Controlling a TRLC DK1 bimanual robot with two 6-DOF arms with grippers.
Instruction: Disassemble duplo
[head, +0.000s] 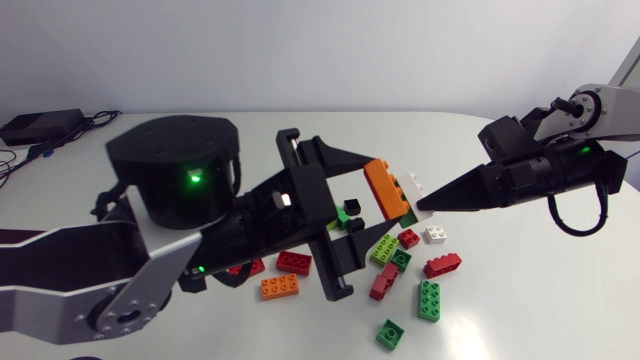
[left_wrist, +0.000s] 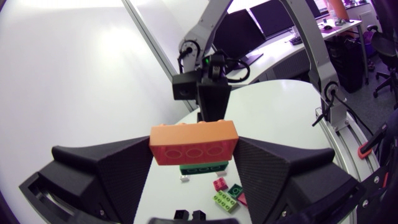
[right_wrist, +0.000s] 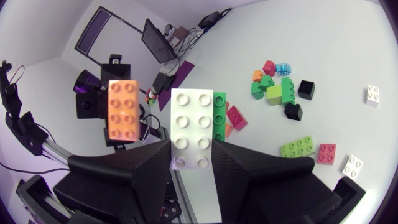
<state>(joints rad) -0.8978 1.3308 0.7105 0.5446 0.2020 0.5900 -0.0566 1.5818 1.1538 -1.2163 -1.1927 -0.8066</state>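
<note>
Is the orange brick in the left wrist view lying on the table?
No, the orange brick is gripped between the left arm's jaws.

No lettering, number or sign can be read anywhere: the orange brick (left_wrist: 194, 144) and the white brick (right_wrist: 191, 127) show only bare coloured faces (any moulded marks on them are too small to make out).

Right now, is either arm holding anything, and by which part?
Left jaws clamp the orange brick by its two short ends. Right jaws clamp the white brick, green brick alongside, by the long sides of its near end.
</note>
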